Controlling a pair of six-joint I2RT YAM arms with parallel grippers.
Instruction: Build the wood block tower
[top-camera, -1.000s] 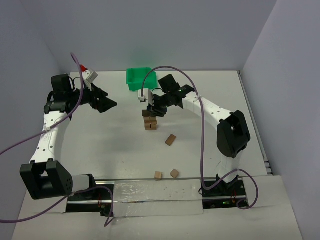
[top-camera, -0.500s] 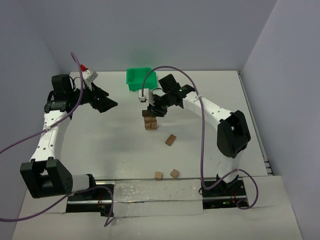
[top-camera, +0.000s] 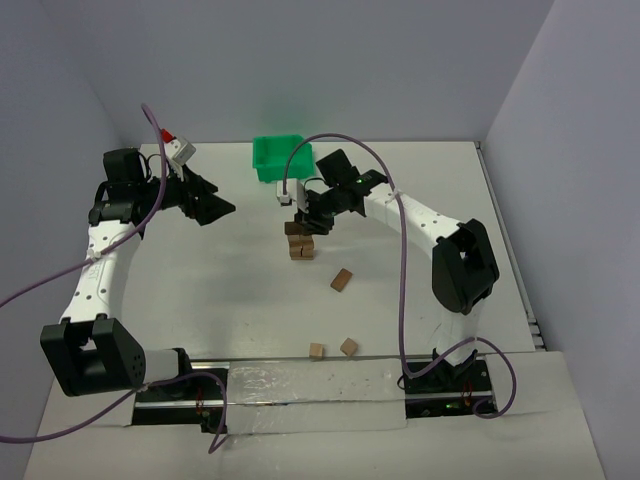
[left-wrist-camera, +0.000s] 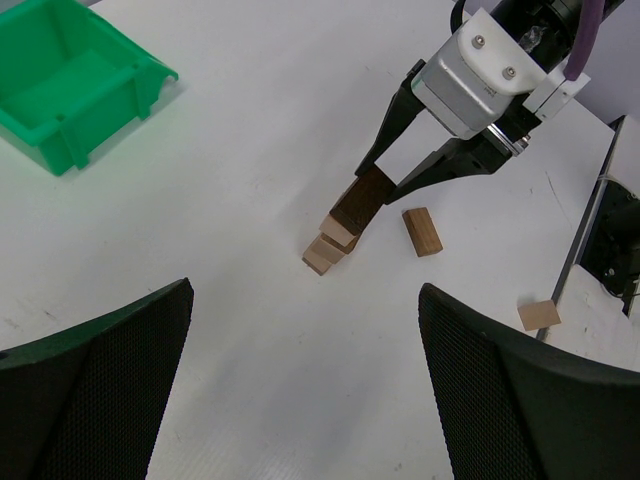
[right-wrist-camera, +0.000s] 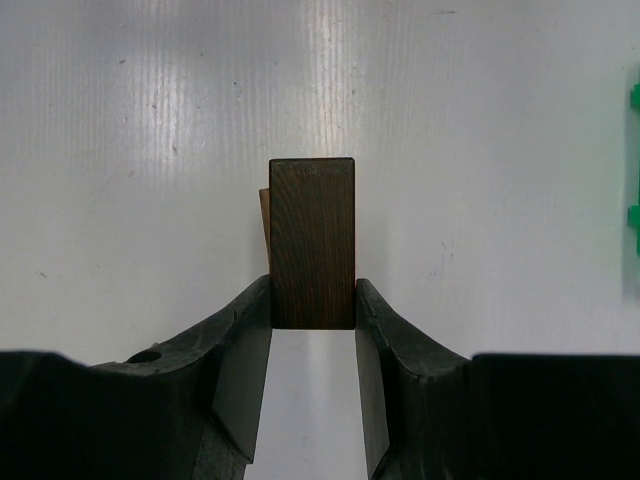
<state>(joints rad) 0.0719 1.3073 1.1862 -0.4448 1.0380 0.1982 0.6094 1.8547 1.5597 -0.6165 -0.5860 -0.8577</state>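
The wood block tower (top-camera: 300, 246) is a short stack of tan blocks in the middle of the table, also seen in the left wrist view (left-wrist-camera: 328, 247). My right gripper (top-camera: 304, 216) hangs right over it, shut on a dark brown bar (right-wrist-camera: 312, 240) held by its near end between both fingers (right-wrist-camera: 246, 330). A tan edge of the stack (right-wrist-camera: 264, 214) peeks out beside the bar. The left wrist view shows the dark bar (left-wrist-camera: 362, 198) touching or just above the stack's top. My left gripper (top-camera: 216, 209) stands open and empty, off to the left (left-wrist-camera: 305, 400).
A green bin (top-camera: 278, 158) sits at the back behind the stack. One brown block (top-camera: 342, 280) lies loose right of the tower, and two tan blocks (top-camera: 317, 350) (top-camera: 348, 346) lie near the front edge. Purple cables loop over both arms.
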